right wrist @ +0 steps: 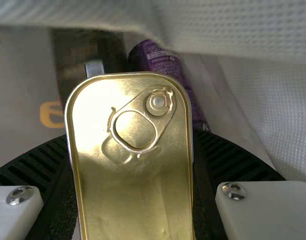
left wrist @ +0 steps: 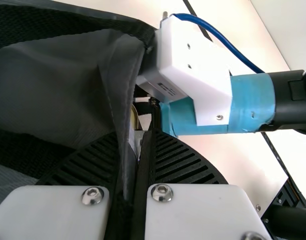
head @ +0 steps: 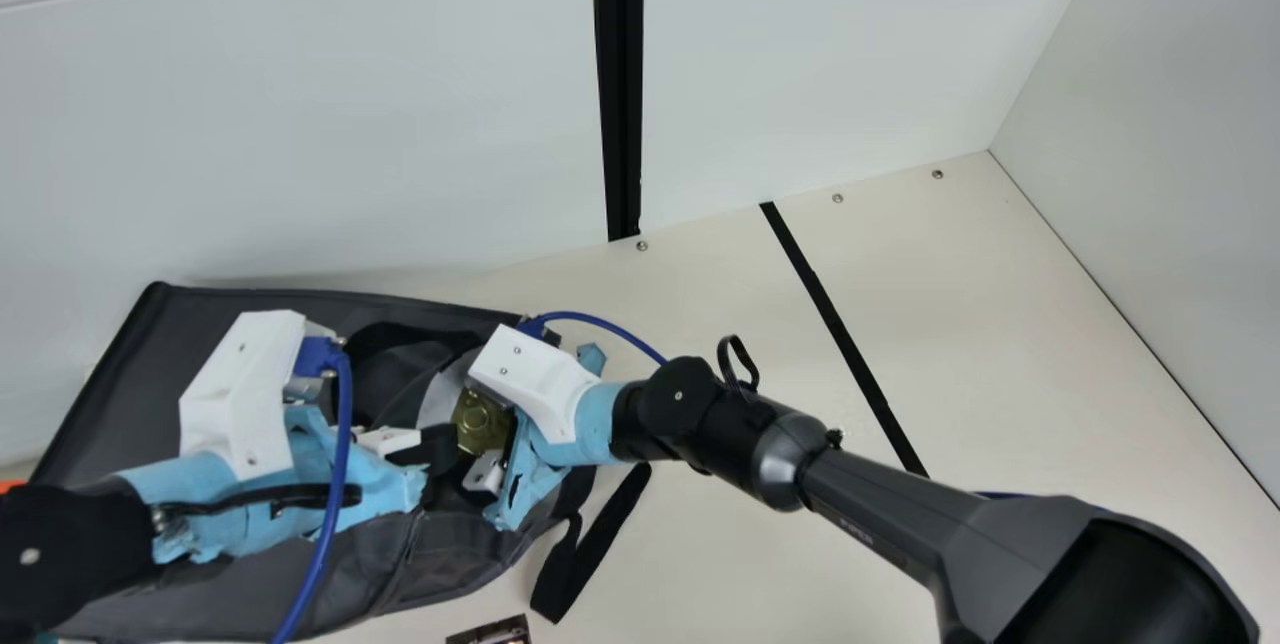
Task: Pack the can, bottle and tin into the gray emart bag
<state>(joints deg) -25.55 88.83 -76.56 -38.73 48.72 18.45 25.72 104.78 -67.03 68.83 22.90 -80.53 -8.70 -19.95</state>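
Note:
The gray bag (head: 120, 404) lies open on its side. At its rim, my left gripper (head: 438, 452) pinches the fabric; in the left wrist view my left gripper (left wrist: 133, 175) is shut on the bag's edge (left wrist: 124, 95). My right gripper (head: 495, 459) is at the mouth, shut on the gold tin (head: 480, 421). Seen from the right wrist, the tin (right wrist: 135, 165), pull ring showing, fills the space between the fingers of my right gripper (right wrist: 135, 190). Behind it, inside the bag, lie a purple can (right wrist: 165, 65) and a dark object (right wrist: 75, 60), partly hidden.
A black strap (head: 590, 544) trails from the bag onto the cream table (head: 720, 564). A small dark box (head: 495, 632) sits at the main view's bottom edge. White walls (head: 300, 144) stand behind and at the right.

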